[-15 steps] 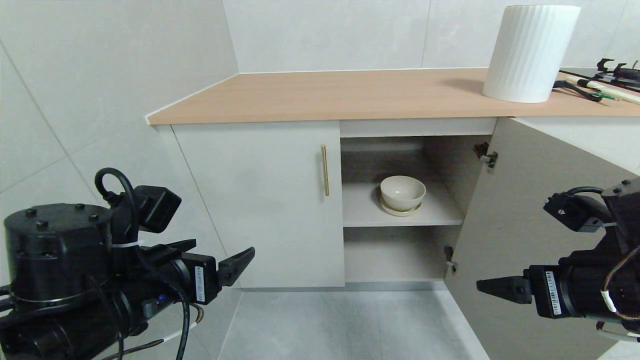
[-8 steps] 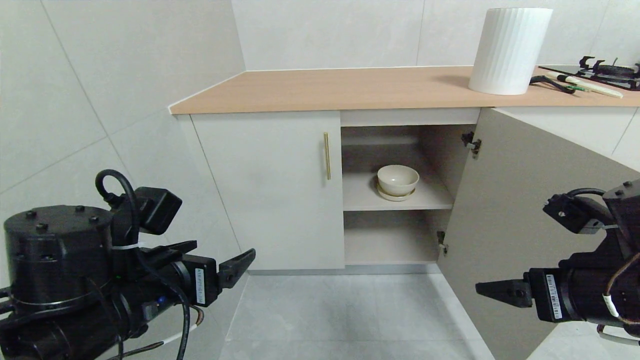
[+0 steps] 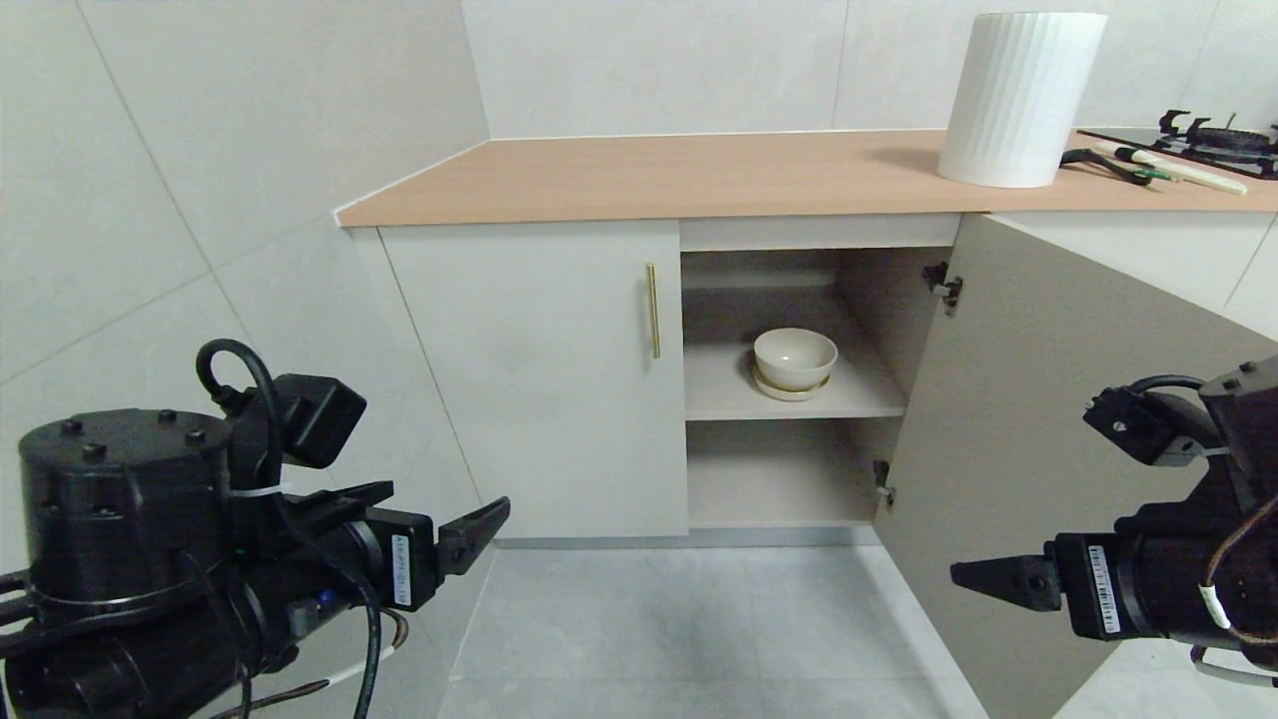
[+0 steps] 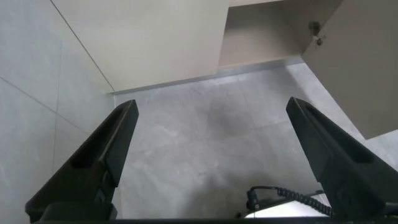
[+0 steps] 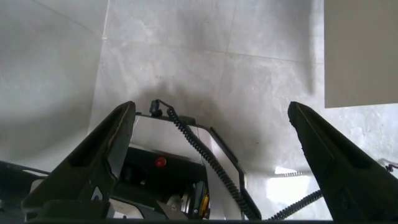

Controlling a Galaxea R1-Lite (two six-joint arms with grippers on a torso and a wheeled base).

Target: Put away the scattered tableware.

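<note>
The left end effector (image 3: pixel 469 527) is seen at the lower left of the head view, held low in front of the grey tiled wall. In the left wrist view its two black fingers (image 4: pixel 106 149) are spread wide apart, nothing is held between them, and the grey tiled floor (image 4: pixel 205 155) is seen beyond.

Across the upper middle of the frame a light wooden table (image 3: pixel 649 180) is laid over a pale grey cabinet. The cabinet's left door (image 3: pixel 529 379) is shut, and a slim upright brass handle (image 3: pixel 651 325) is fixed near its right edge. Just right of the handle the compartment is exposed. A round cream ceramic bowl (image 3: pixel 795 358) is set upright on a shallow cream saucer (image 3: pixel 789 391), and both are placed on the pale grey middle shelf (image 3: pixel 859 394), close to its front edge. A lower compartment is seen under the shelf.

The cabinet's right door (image 3: pixel 998 429) is swung wide open toward the camera. At the upper right a tall white ribbed cylinder (image 3: pixel 1020 98) is stood on the table, and thin utensils (image 3: pixel 1148 165) are laid just beside it.

The right end effector (image 3: pixel 983 579) is held at the lower right, in front of the open door. In the right wrist view its black fingers (image 5: pixel 106 155) are parted wide, with nothing gripped.
</note>
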